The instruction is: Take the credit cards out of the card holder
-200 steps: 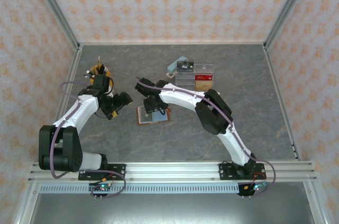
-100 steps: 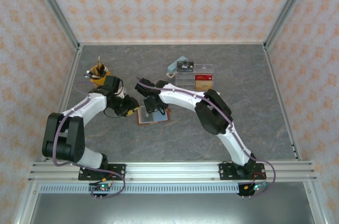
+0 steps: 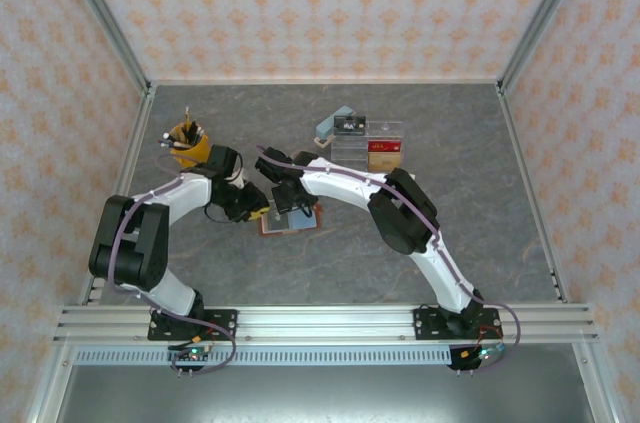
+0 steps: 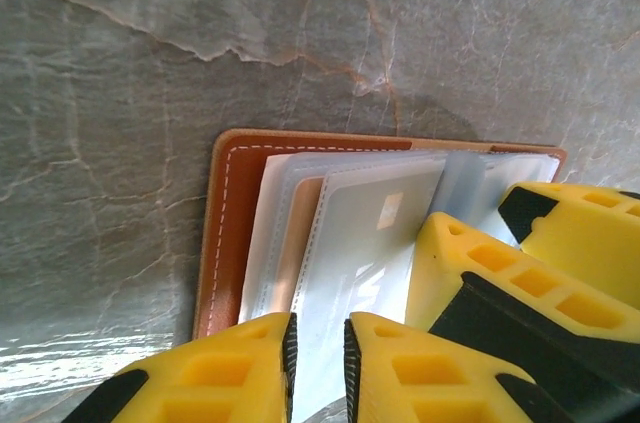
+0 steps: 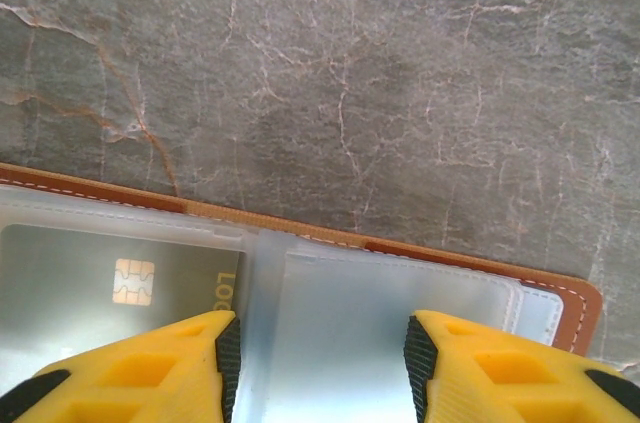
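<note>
The card holder (image 3: 300,224) lies open on the grey table, with a brown leather rim (image 4: 228,233) and clear sleeves. One sleeve holds a pale credit card (image 4: 375,233) with a chip. The same card (image 5: 90,283), looking grey, sits in the left sleeve in the right wrist view. My left gripper (image 4: 318,353) is at the holder's left edge (image 3: 255,211), its jaws a narrow gap apart over the pale card's sleeve. Whether they pinch it is unclear. My right gripper (image 5: 318,363) stands open on the holder (image 5: 560,293), fingers (image 4: 470,273) astride an empty-looking sleeve (image 5: 390,323).
A yellow pen cup (image 3: 186,138) stands just behind the left arm. At the back are a clear acrylic organiser (image 3: 372,146), a light blue block (image 3: 328,126) and a small black box (image 3: 348,124). Patterned walls enclose the table on three sides.
The left arm swung right from beside the pen cup to the holder's left edge, and its jaws narrowed from wide open. The right gripper stayed on the holder.
</note>
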`<state>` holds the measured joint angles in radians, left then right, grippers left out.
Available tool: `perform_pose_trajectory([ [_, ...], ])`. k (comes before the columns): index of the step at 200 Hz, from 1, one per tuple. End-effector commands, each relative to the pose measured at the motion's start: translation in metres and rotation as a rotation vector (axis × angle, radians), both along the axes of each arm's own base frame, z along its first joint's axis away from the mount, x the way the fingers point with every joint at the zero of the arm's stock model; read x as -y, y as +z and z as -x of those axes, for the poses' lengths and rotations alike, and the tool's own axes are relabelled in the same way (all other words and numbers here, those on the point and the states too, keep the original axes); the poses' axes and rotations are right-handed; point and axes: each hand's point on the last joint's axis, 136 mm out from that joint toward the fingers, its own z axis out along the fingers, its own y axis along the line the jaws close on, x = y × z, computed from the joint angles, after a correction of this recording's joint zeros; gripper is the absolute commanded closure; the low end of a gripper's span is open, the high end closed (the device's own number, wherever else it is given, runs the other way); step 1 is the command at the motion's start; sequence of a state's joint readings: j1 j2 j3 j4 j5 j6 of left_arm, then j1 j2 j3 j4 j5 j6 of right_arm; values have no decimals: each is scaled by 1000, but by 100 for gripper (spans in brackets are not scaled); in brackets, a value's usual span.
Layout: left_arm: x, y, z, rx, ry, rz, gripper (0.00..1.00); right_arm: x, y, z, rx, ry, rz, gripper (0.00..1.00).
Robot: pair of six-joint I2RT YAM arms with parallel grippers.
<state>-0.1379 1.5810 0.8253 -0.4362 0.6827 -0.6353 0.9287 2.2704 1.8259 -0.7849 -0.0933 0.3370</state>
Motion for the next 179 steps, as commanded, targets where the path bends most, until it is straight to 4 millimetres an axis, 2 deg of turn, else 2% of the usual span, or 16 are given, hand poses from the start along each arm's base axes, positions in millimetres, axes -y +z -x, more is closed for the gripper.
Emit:
perform_pose_trajectory([
  [1,5,-2,0,2,-26,11,75,24,-47,11,-86,-12,106,52],
  [76,5,-13,2,-26,-37,4,72,23,-48,14,-103,-11,95,53],
  [155,21,1,-3,18,-45,108,77,21,-48,16,-112,-5,84,54],
  [179,20,3,-3,27,-44,102,78,21,-47,17,-116,-3,81,54],
])
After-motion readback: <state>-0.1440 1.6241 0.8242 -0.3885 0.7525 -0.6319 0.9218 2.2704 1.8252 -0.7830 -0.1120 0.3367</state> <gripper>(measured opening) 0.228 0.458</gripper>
